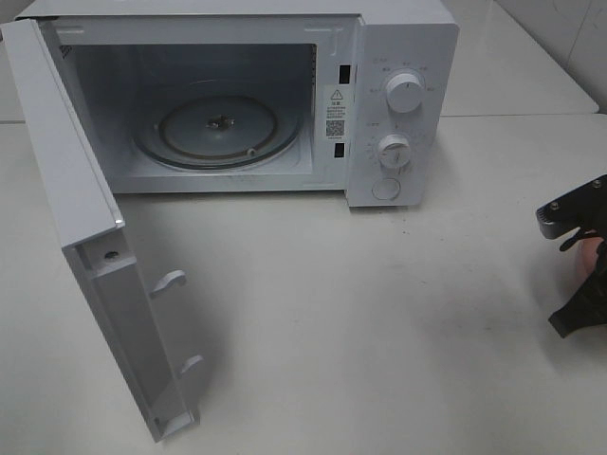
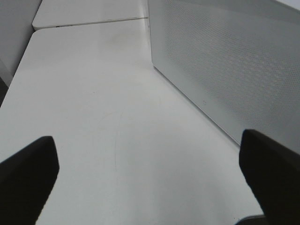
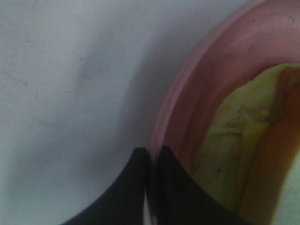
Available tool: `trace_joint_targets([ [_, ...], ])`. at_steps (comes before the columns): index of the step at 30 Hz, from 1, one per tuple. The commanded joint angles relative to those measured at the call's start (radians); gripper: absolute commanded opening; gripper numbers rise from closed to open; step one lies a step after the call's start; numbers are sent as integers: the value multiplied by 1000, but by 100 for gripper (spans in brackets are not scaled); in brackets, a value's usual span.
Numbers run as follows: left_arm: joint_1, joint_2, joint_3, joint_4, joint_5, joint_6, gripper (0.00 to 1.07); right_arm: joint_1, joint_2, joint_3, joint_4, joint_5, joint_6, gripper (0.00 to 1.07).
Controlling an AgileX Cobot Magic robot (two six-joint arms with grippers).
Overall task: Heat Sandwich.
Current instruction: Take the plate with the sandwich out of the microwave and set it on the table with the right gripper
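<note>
Exterior high view: a white microwave stands on a pale, bare table, door swung wide, glass turntable inside. Right gripper is pinched shut on the rim of a pink plate at the table's right edge; the sandwich lies on it. Left gripper hangs spread wide beside the door's perforated panel.

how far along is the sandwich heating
Done: microwave door is open, turntable bare. In hand: right pincer is shut on the pink plate rim, sandwich on it. Left pincer is open, idle. Left: load the plate, close, start.
</note>
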Motion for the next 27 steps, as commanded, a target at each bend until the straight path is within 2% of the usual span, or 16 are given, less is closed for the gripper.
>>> trace_joint_targets([
  [1, 5, -22, 1, -2, -10, -4, 101, -5, -1, -1, -9, 20, 6, 11],
  [4, 5, -22, 1, -2, -10, -4, 101, -5, -1, -1, 10, 21, 4, 17],
  [6, 5, -22, 1, -2, -10, -4, 101, -5, -14, -13, 38, 46, -5, 31],
  [7, 5, -22, 1, -2, -10, -4, 101, -5, -22, -19, 44, 57, -6, 35],
  [8, 5, -22, 1, -2, -10, -4, 101, -5, -22, -19, 44, 57, -6, 35],
  [9, 5, -22, 1, -2, -10, -4, 101, -4, -44, -31, 65, 90, -6, 45],
  [10, 5, -22, 1, -2, -10, -4, 101, -4, -54, -33, 80, 102, -6, 50],
  [13, 5, -22, 1, -2, -10, -4, 101, -4, -82, -38, 120, 124, -14, 57],
  [14, 5, -22, 1, -2, -10, -4, 101, -4, -115, -44, 178, 142, -44, 63],
  [16, 5, -22, 1, -2, -10, -4, 101, -4, -151, -44, 256, 151, -112, 68],
  [17, 5, -22, 1, -2, -10, -4, 101, -4, -151, -44, 256, 151, -112, 68],
  [18, 5, -22, 1, -2, -10, -4, 101, -4, -184, -44, 331, 166, -198, 72],
  [20, 5, -22, 1, -2, -10, -4, 101, -4, -219, -44, 410, 179, -256, 77],
  [21, 5, -22, 1, -2, -10, -4, 101, -4, -219, -44, 410, 179, -256, 77],
  [22, 5, -22, 1, -2, -10, -4, 101, -4, -253, -44, 473, 197, -297, 81],
  [27, 5, -22, 1, -2, -10, -4, 101, -4, -355, -46, 602, 258, -362, 83],
])
